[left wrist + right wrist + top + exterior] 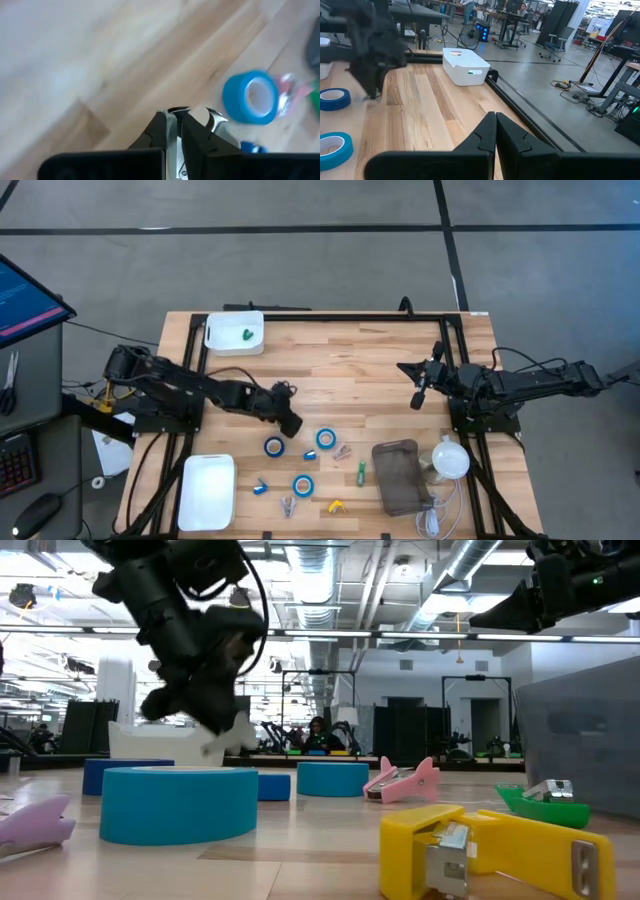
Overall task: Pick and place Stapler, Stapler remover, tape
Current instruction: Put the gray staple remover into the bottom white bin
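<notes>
Left claw (293, 423): fingers pinched nearly together on a small silver metal thing — above the counter (350, 360), near a tape roll (274, 447).
Right claw (418, 399): shut, raised.
Low view: yellow stapler up close.
High view: three tape rolls grouped mid-counter.

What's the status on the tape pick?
Left gripper shut, a small silver metal thing held, above the table beside a tape roll. Right gripper shut, idle, raised. All three rolls on the table. Nothing blocking.

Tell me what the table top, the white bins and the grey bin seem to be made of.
Table top: wood, probably butcher-block, judging by the joined pale strips with visible grain; satin finish. White bins: likely moulded plastic, with smooth uniform walls and rounded corners. Grey bin: apparently stiff plastic, going by its straight, firm walls.
</notes>
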